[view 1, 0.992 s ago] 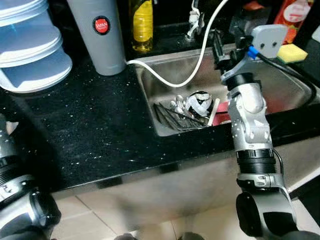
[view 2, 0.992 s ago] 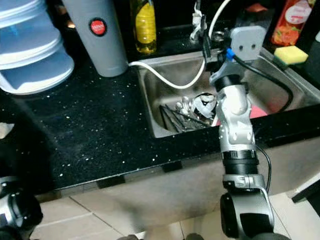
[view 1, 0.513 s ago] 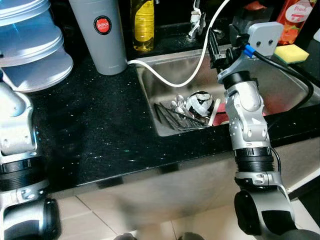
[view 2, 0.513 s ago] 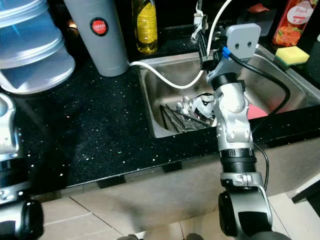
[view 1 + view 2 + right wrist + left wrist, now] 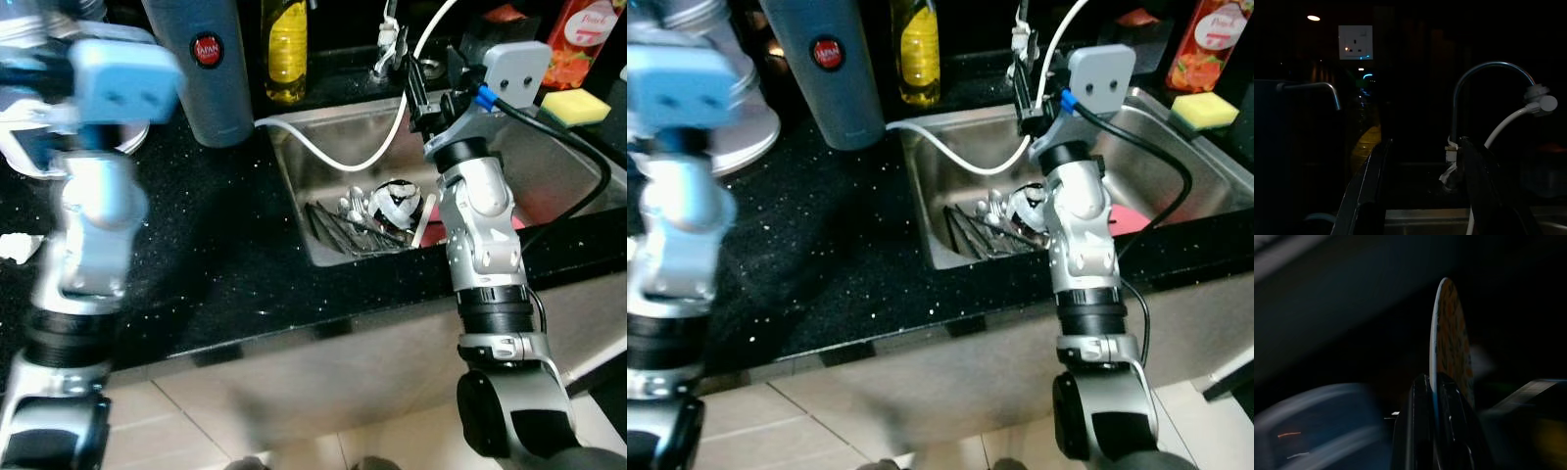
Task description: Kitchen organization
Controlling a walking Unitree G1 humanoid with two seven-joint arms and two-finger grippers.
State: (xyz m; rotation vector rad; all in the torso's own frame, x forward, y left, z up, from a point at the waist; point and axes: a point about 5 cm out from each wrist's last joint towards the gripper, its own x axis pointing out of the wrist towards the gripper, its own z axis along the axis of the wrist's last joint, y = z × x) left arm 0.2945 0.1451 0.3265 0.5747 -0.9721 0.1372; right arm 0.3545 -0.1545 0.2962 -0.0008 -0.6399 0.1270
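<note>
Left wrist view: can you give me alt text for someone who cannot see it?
The left gripper is shut on the rim of a thin round plate with an orange pattern, held edge-on. The surroundings are dark and motion-blurred, with a blurred pale blue shape beside the gripper that cannot be identified.

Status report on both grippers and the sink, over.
Left gripper shut on a patterned plate, raised over the counter. Right gripper open above the sink, facing the faucet. White hose draped into sink.
</note>
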